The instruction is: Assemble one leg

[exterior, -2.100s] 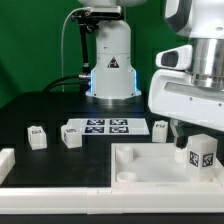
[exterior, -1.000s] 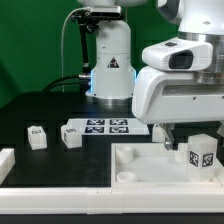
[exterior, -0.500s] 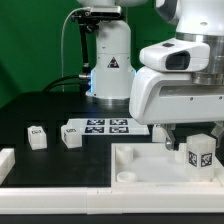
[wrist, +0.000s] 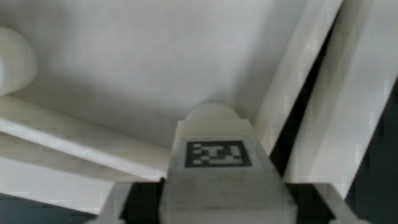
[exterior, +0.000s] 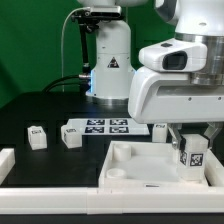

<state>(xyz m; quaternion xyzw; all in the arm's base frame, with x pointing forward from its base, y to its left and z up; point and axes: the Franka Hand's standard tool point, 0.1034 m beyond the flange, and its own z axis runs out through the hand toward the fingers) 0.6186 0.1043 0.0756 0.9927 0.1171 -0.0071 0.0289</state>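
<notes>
My gripper (exterior: 190, 143) is shut on the leg (exterior: 191, 158), a small white post with a black-and-white tag on its face. It holds the leg upright over the right part of the white square tabletop (exterior: 130, 170), low inside its raised rim. In the wrist view the leg (wrist: 217, 150) fills the middle between my fingers, my gripper (wrist: 214, 198) is closed on its sides, and the tabletop's white surface (wrist: 125, 60) lies beneath. The leg's lower end is hidden by the rim.
Two more small tagged legs (exterior: 37, 137) (exterior: 70, 136) stand at the exterior view's left, and another (exterior: 160, 128) behind the tabletop. The marker board (exterior: 98, 127) lies between them. A white bracket (exterior: 5, 162) sits at the left edge. The robot base (exterior: 110, 60) stands behind.
My gripper has carried the leg a little toward the exterior view's left. The tabletop appears shifted slightly left.
</notes>
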